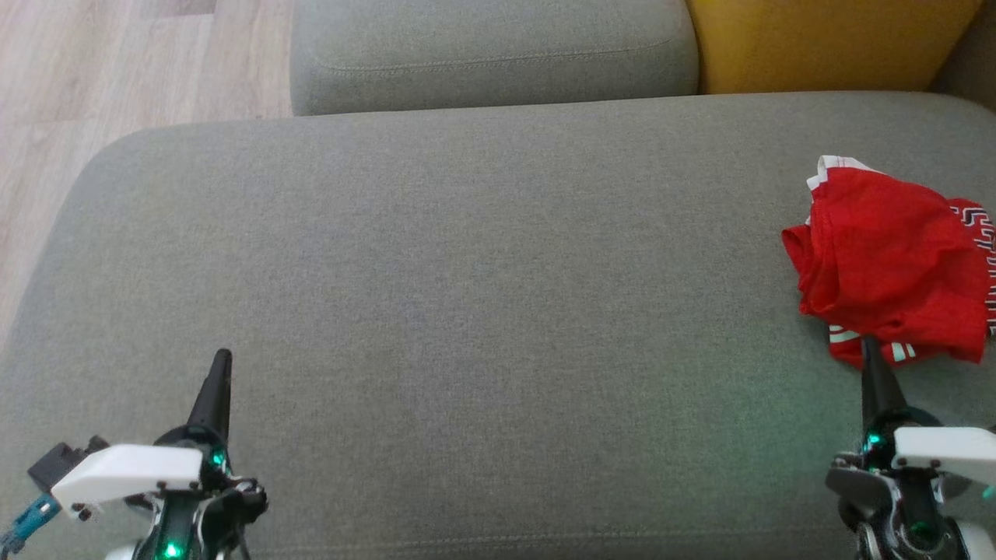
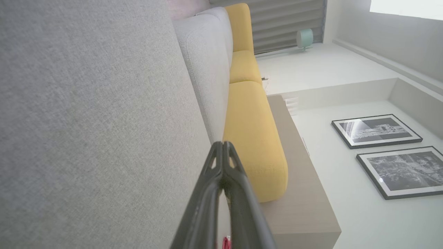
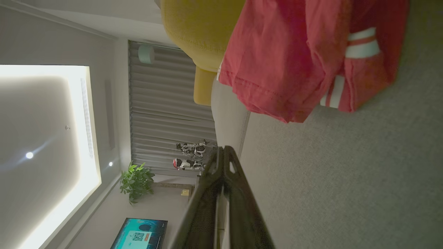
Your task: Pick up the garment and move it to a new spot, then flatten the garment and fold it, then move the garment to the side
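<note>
Garment: one red garment [image 1: 887,264] with white striped trim, roughly folded into a compact bundle, at 3 o'clock on the seat cushion [image 1: 467,272] near its right edge.
Grippers: two, both low in the head view, each pointing its dark fingers toward 12 o'clock.
Left gripper: one, the left gripper [image 1: 222,365] at 7 o'clock of the head view; its jaws are pressed together tip to tip with nothing between them. It is well apart from the garment.
Right gripper: one, the right gripper [image 1: 870,350] at 5 o'clock; jaws closed flat against each other, gripping nothing.
Right gripper and garment: in the head view the fingertip overlaps the garment's lower hem. The right wrist view shows a strip of bare grey fabric between the tips and the cloth, which lies at 1 o'clock there.
Cushions: three in the head view. These are the large grey seat cushion, a second grey cushion [image 1: 490,54] at 12 o'clock and one yellow cushion [image 1: 825,43] at 1 o'clock.
Floor: pale wood floor [image 1: 117,70] at 11 o'clock.
Wall: two framed pictures [image 2: 375,130], black and white, side by side in the left wrist view.
Room: one potted plant [image 3: 136,181] and one lit screen [image 3: 140,235] in the right wrist view.
</note>
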`<state>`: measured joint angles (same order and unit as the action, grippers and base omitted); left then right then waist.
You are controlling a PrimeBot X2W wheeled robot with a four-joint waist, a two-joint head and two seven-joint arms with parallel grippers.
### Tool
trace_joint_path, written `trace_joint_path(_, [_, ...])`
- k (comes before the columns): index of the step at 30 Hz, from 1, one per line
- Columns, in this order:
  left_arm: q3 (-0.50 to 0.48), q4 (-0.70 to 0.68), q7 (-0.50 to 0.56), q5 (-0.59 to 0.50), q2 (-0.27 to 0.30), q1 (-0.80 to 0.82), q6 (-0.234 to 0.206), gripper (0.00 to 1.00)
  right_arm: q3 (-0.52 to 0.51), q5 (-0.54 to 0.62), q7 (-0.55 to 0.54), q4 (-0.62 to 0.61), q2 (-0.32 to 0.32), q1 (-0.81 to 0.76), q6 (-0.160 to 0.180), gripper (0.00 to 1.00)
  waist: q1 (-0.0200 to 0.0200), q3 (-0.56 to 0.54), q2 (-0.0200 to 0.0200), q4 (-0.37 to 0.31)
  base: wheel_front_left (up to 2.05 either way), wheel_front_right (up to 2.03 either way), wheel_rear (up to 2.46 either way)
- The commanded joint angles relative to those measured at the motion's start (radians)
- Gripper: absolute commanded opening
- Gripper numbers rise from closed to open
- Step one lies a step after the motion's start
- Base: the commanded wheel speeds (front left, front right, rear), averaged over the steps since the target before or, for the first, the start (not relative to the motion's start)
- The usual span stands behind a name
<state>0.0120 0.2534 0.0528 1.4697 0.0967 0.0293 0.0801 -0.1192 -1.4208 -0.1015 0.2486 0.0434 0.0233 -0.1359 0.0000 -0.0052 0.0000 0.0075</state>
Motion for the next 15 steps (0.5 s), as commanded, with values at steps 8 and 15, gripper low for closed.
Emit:
trace_joint_path(8, [-0.077, -0.017, 0.028, 0.091, -0.015, 0.069, 0.032, 0.0, 0.009, -0.111, -0.008, -0.016, 0.006, 0.074, 0.005, 0.0, 0.0, 0.005, 0.0, -0.004, 0.0, 0.0, 0.0])
trace_joint_path(15, [-0.107, -0.009, 0.046, 0.154, -0.033, 0.077, 0.051, 0.0, 0.005, -0.188, -0.012, -0.004, 0.007, 0.085, 0.005, 0.0, 0.0, 0.008, 0.0, -0.008, 0.0, 0.0, 0.0])
